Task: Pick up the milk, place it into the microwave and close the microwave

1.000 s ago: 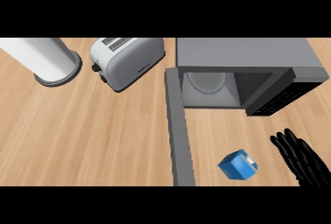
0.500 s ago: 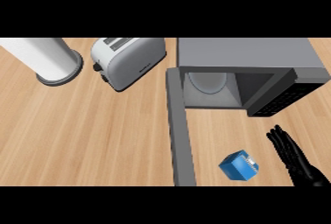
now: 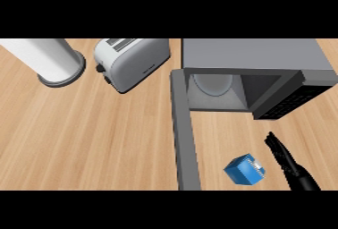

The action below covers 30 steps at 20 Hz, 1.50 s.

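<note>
Right now I have the right hand (image 3: 290, 163) beside the milk (image 3: 246, 170), fingers straight and pressed narrow together, holding nothing; the left hand is out of view. The milk is a small blue carton on the wooden tabletop (image 3: 99, 143), just right of the open microwave door (image 3: 185, 138) and in front of the microwave (image 3: 254, 76). I judge it light and fairly stiff, with smooth sides that could slip, so I would take it across two opposite flat faces, low on the body. The microwave is grey, boxy, with a pale turntable visible inside. A glossy toaster (image 3: 132, 60) and a white cylinder (image 3: 49, 60) stand well away.
</note>
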Motion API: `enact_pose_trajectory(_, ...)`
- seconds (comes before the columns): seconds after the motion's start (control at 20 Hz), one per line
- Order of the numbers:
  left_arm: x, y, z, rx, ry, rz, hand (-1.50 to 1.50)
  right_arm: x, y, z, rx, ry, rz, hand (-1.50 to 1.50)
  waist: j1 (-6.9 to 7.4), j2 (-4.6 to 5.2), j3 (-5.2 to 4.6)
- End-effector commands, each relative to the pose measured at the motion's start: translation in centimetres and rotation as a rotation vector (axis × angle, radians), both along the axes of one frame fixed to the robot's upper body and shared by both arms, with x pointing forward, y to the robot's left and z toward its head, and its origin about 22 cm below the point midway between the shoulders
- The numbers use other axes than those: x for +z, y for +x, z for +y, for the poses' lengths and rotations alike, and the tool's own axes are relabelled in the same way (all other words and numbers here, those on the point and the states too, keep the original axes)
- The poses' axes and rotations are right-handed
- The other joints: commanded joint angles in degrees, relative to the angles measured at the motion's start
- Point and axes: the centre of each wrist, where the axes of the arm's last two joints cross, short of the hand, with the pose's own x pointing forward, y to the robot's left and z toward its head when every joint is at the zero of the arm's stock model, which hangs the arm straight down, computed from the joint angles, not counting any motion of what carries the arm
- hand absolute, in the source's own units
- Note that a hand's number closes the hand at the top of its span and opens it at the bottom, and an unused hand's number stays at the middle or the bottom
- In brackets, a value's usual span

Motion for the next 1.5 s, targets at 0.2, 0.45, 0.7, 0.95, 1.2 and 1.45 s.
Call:
enact_pose_trajectory(0.2, 2.5, -1.6, -0.3, -0.048, -0.05, -0.122, -1.5, -6.1, 0.9, 0.6, 0.017, -0.089, 0.011, -1.5, 0.49, 0.14, 0.08)
enact_pose_trajectory(0.45, 3.3, -1.9, 0.1, -0.083, -0.026, -0.117, -1.5, -7.4, 2.5, -1.0, 0.021, -0.059, 0.011, -1.5, 0.3, 0.16, 0.07)
enact_pose_trajectory(0.7, 2.8, -3.2, -0.2, -0.06, -0.04, -0.106, -1.5, -8.6, 4.3, -1.2, 0.034, -0.022, 0.011, -1.5, 0.65, 0.13, 0.06)
enact_pose_trajectory(0.95, 3.3, -3.1, 0.2, -0.082, -0.044, -0.088, -1.5, -10.3, 4.5, 0.9, 0.069, 0.05, 0.026, -1.5, 0.24, 0.17, 0.06)
enact_pose_trajectory(1.2, 2.3, -2.9, 1.1, -0.081, -0.072, -0.067, -1.5, -11.5, 4.7, 1.2, 0.091, 0.14, 0.025, 1.5, 0.31, 0.33, 0.12)
enact_pose_trajectory(1.45, 2.9, -3.4, 0.0, -0.075, -0.064, -0.088, -1.5, -11.9, 5.1, 1.2, 0.145, 0.097, 0.025, 1.5, 0.51, 0.34, 0.13)
